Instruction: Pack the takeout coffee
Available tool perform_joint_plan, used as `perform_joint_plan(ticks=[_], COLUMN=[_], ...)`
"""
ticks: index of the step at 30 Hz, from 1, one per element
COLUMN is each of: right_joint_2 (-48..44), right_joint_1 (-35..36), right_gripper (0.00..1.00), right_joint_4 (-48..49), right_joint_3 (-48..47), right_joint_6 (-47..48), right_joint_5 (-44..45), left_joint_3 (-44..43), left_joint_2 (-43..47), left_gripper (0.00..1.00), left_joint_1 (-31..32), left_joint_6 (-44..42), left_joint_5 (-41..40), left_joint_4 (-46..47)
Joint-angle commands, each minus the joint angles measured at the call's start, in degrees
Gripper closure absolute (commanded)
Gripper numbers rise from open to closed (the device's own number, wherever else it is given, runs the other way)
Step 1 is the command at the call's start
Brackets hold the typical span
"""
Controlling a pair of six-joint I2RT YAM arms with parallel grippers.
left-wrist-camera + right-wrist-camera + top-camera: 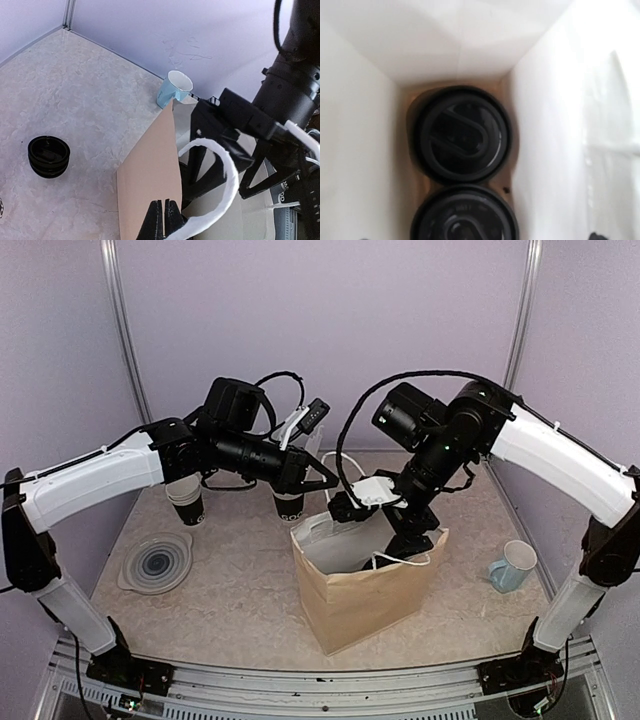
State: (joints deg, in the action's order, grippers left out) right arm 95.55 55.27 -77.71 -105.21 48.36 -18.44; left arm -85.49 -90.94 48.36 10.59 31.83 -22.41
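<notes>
Left claw (163,220) is pinched together on the bag's (360,605) rim at eleven o'clock. The right claw (412,538) hangs inside the bag above two lidded coffees (461,134), and I cannot tell its grip.

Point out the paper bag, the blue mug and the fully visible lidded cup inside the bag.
paper bag (375,605): top external view, brown front wall.
blue mug (512,570): top external view, its outer side.
lidded cup (461,135): right wrist view, middle of lid.
</notes>
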Motion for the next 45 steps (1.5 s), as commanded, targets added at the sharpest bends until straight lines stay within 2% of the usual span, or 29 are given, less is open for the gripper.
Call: perform_joint_plan(ticks=[1, 7, 11, 16, 20, 25, 30, 38, 43, 45], right_joint_2=[-3.01, -7.67, -12.49, -16.17, -17.89, -17.95, -17.1, -16.89, -16.62, -16.26], right_joint_1=[0.28, 0.13, -2.55, -12.64, -21.04, -27.11, -28.28, -28.37, -28.37, -28.37], right_gripper=[0.07, 0.07, 0.07, 0.06, 0.07, 0.07, 0.07, 0.07, 0.07, 0.07], right_joint_4=[-1.22, -0.55, 1.77, 5.29, 10.75, 15.41, 16.72, 16.45, 16.52, 16.48], right_joint_3=[-3.19, -6.43, -6.51, -3.65, 2.93, 9.17, 11.03, 11.78, 12.16, 11.86], right_joint_6=[1.04, 2.95, 3.64, 4.24, 3.28, 3.22, 3.0, 3.28, 3.48, 3.53], right_joint_5=[-0.5, 5.32, 9.24, 10.72, 10.56, 10.32, 10.09, 9.98, 9.2, 9.1], left_joint_3=[-3.65, -6.81, -7.3, -7.08, -5.94, -5.01, -6.64, -7.44, -8.26, -10.3], left_joint_2=[-1.49, -2.43, -2.15, -1.4, -0.12, 0.8, -0.06, -0.9, -1.73, -2.94], left_gripper=[1.0, 1.0, 1.0, 1.0, 0.99, 0.99, 0.99, 0.99, 0.99, 0.99], left_joint_1=[-0.02, 0.42, 2.44, 5.74, 9.87, 14.4, 17.73, 18.35, 18.49, 19.92], left_joint_6=[-3.39, -5.52, -6.16, -6.69, -6.69, -6.21, -6.45, -6.65, -8.09, -9.67], left_joint_5=[-2.58, -3.27, -3.36, -2.88, -2.39, -0.88, 1.09, 8.27, 10.38, 8.96], left_joint_4=[-3.94, -6.49, -6.1, -6.33, -5.73, -5.33, -6.52, -6.62, -7.7, -10.44])
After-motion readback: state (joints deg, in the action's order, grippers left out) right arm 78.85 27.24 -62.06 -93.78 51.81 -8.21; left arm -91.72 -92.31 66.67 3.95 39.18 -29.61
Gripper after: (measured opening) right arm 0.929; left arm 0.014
